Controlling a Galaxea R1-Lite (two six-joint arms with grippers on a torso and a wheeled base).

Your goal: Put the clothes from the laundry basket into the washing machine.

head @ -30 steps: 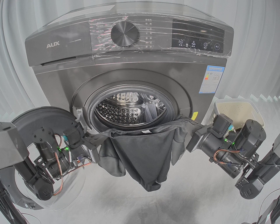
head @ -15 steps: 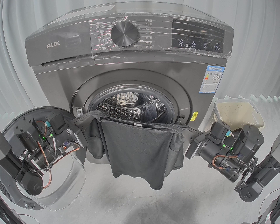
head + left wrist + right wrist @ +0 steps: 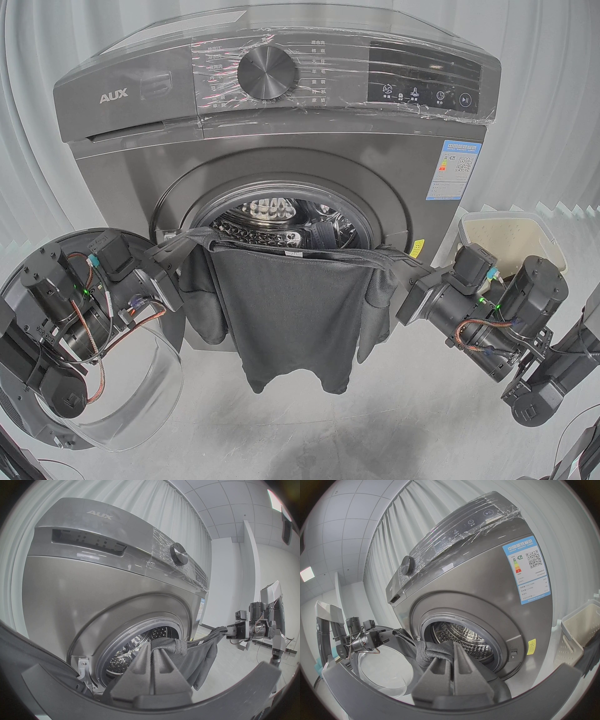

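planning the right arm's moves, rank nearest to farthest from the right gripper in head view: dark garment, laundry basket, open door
1. dark garment, gripped by the right gripper
2. laundry basket, just right of it
3. open door, far left

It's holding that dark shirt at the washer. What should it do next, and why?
Probably carry the dark shirt forward into the drum: the left hand and right hand grip its top edge at that height, while most of it hangs outside.
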